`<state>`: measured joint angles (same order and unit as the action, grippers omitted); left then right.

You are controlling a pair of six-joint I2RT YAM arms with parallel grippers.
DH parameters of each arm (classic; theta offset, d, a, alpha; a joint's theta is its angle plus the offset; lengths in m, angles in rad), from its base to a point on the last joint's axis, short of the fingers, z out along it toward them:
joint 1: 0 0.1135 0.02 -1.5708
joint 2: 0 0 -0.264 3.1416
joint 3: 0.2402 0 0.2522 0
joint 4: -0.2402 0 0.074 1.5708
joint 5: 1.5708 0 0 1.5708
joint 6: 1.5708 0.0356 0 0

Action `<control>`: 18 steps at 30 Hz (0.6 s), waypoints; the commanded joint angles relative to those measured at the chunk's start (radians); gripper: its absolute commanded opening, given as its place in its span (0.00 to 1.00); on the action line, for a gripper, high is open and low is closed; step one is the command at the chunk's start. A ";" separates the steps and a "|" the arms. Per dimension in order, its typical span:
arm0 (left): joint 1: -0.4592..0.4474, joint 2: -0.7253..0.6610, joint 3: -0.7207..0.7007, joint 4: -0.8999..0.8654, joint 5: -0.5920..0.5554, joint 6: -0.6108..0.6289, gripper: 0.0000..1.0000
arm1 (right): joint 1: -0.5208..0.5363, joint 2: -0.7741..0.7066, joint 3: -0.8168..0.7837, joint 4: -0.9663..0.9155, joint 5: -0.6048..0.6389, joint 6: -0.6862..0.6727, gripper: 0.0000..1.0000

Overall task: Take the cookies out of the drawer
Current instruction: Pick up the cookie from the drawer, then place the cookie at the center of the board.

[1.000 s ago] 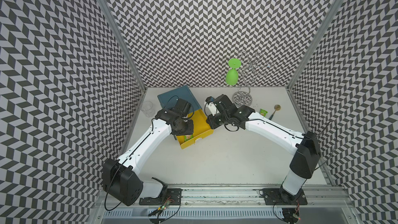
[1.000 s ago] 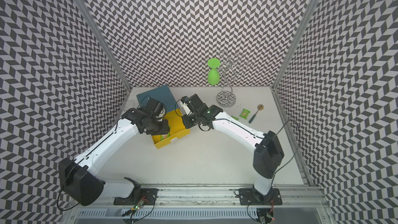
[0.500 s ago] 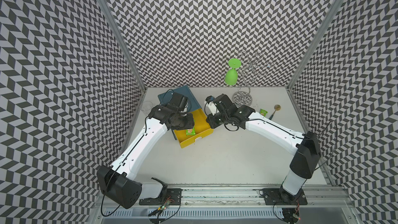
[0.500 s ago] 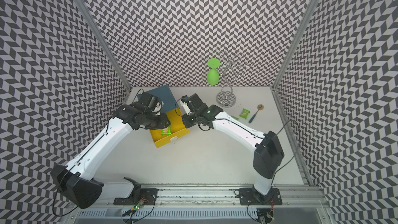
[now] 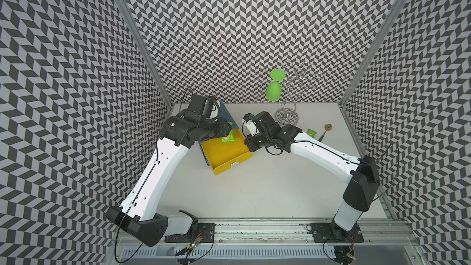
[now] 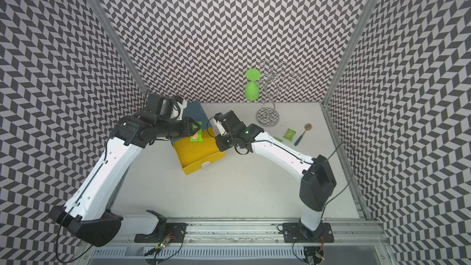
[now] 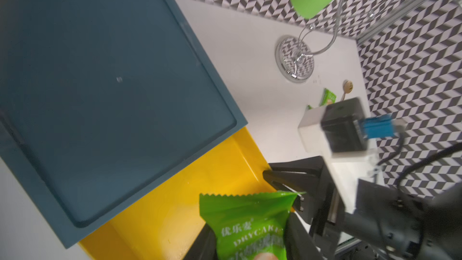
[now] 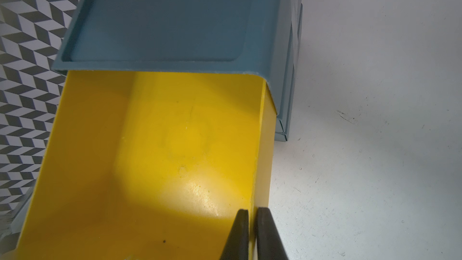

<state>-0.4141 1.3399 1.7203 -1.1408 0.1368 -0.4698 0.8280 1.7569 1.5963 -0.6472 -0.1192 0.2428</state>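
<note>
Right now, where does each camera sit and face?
Top views: high up front, looking down on the table; left arm, right arm whole.
Left wrist: on that arm, facing the cookie packet in the left end effector over the yellow drawer.
Right wrist: on that arm, facing into the drawer; right end effector straddles its wall.
Shared: both wrist views show drawer and blue cabinet.
</note>
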 commanded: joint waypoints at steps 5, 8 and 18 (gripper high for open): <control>0.211 -0.009 0.191 -0.051 -0.051 -0.019 0.41 | 0.004 0.009 0.034 0.021 -0.001 -0.023 0.11; 0.326 -0.020 0.201 -0.045 -0.116 -0.026 0.42 | 0.003 0.009 0.037 0.021 -0.003 -0.025 0.11; 0.726 -0.081 -0.274 0.257 0.081 -0.019 0.42 | 0.002 0.012 0.055 0.015 0.003 -0.047 0.11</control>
<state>0.2428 1.2617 1.5505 -0.9970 0.1444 -0.4919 0.8280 1.7622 1.6176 -0.6689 -0.1093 0.2234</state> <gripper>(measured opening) 0.416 0.111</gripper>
